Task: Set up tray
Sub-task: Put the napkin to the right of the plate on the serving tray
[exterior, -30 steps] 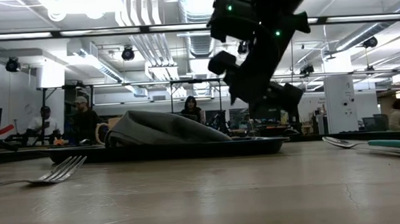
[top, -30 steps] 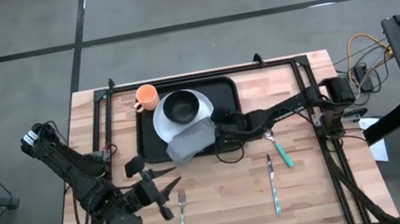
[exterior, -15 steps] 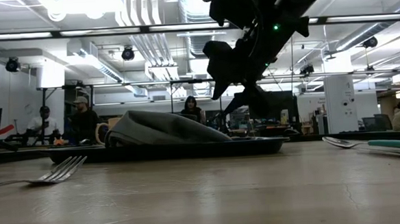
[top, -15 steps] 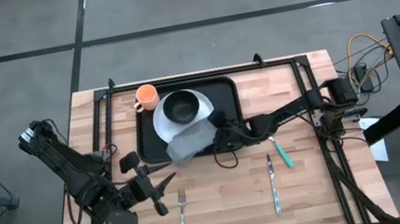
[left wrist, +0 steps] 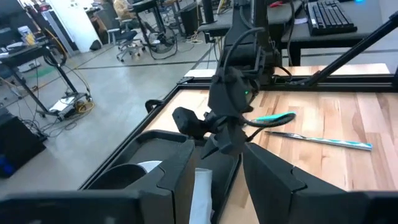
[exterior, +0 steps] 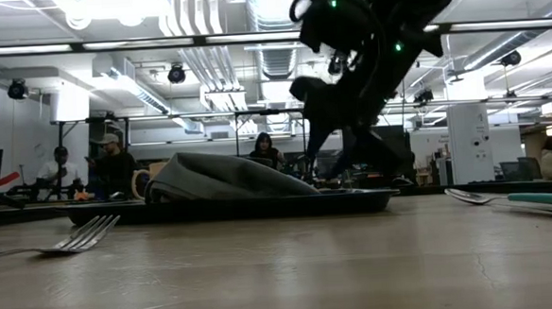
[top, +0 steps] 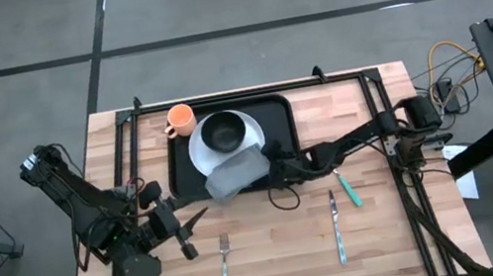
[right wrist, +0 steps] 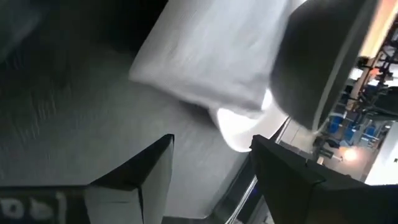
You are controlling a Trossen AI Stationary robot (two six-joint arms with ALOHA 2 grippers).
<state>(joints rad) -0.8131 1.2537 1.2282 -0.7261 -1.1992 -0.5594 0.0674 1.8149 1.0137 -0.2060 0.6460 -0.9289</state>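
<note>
A: Describe the work surface.

B: My counter (top: 382, 226) is a light wooden top over a grey floor; in the low view people sit in the room behind it. The black tray (top: 278, 118) lies at the far middle of the counter. On it rests a white plate (top: 249, 140) carrying a dark bowl (top: 222, 132), and a grey folded napkin (top: 235, 173) overlaps the plate's near edge and the tray's near rim. An orange cup (top: 180, 120) stands at the tray's far left corner.

A: Where is my right tool?

B: My right tool (top: 273, 171) sits low at the tray's near rim, just beside the napkin's right edge. Its fingers (right wrist: 147, 171) stand apart, with the napkin ahead of them and nothing clamped.

A: And my left tool?

B: My left tool (top: 190, 230) hovers over the near-left part of the counter, well apart from the tray. Its fingers (left wrist: 273, 180) are spread and hold nothing.

A: What cutlery is on the counter?

B: A fork (top: 225, 270) lies just right of my left tool. A knife (top: 337, 229) and a teal-handled spoon (top: 344, 187) lie near the right side.
</note>
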